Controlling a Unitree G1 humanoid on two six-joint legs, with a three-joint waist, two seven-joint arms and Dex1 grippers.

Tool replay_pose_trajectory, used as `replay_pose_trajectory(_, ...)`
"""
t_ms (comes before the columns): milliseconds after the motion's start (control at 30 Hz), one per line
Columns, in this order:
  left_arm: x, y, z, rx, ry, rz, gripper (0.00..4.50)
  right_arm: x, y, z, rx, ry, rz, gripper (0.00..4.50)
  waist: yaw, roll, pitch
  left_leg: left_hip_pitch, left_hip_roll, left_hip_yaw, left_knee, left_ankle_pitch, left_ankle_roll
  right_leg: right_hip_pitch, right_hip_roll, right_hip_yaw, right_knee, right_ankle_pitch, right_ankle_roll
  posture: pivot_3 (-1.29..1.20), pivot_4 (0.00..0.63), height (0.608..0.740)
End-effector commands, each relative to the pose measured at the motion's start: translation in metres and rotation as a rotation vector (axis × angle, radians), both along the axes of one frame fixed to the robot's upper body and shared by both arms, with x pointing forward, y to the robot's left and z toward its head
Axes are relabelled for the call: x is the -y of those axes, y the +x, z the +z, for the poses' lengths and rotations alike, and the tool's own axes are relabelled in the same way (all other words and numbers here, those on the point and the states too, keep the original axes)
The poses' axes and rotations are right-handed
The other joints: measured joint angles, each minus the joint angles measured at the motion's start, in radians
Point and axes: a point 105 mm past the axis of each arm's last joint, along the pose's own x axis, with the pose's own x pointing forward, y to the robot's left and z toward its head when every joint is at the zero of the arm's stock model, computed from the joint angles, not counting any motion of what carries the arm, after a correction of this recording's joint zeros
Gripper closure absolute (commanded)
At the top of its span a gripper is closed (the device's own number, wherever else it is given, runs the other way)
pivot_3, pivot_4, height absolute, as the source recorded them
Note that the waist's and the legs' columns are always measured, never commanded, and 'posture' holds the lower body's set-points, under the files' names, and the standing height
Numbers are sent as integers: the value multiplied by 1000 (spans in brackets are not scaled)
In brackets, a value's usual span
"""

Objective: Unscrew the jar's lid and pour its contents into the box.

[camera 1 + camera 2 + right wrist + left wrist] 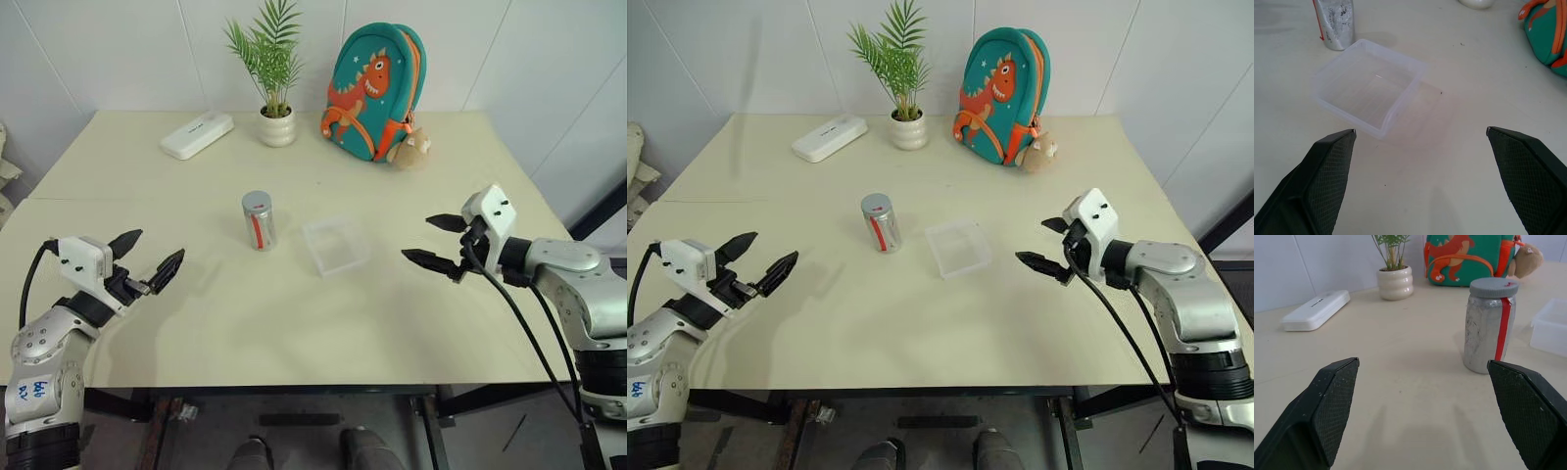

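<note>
My left claw [147, 257] hangs over the near left part of the tabletop [294, 333], its two black fingers spread wide with nothing between them. At the far left edge lies a flat white case [197, 134], and beside it to the right a white pot [277, 126] with a green plant. Near the middle of the tabletop the jar [259, 221] stands upright, a red stripe down its side and the grey lid [1493, 287] screwed on top, a small red mark on the cap. Its inside is clouded, so the contents cannot be made out. Just to its right, close but apart, sits the clear box [336, 245], open and shallow. Behind it, against the wall, a teal dinosaur backpack [375, 90] stands with a small brown plush toy [409, 149] at its foot. My right claw [434, 241] hovers over the right side, pointing toward the box, fingers wide and holding nothing.
</note>
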Motion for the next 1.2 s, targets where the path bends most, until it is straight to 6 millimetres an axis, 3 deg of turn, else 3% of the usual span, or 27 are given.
replay_pose_trajectory(33, 2, -2, 15, 45, 18, -13, 36, -4, -5, 16, 75, 31, 23, 0, -1, 0, 0, 0, 0, 0, 0, 0, 0, 0, 0, 0, 0, 0, 0, 0, 150, 740)
replay_pose_trajectory(367, 16, 6, 8, 27, -30, -3, 36, -11, -12, 22, 92, 57, 63, 0, 2, 0, 0, 0, 1, 0, 0, 0, 0, 0, 1, 1, 0, 0, 0, 0, 150, 740)
replay_pose_trajectory(500, 35, 10, 3, 27, -44, -20, 36, -17, -13, 24, 94, 70, 88, 0, 2, 0, 0, 0, 1, 0, 1, 0, 0, 0, 1, 1, 0, 1, 1, 0, 150, 740)
replay_pose_trajectory(833, 91, 44, -9, 10, -105, -63, 36, -20, -30, 20, 63, 81, 182, 0, 12, 0, 0, 0, 1, 0, 3, 0, 0, 1, 2, 1, 0, 2, 3, 0, 150, 740)
replay_pose_trajectory(1200, 113, 72, -16, -1, -117, -49, 36, -20, -24, 23, 104, 84, 127, 0, 6, -1, 0, 0, 0, 0, 6, 0, 0, 2, 3, 3, 0, 4, 5, 0, 150, 740)
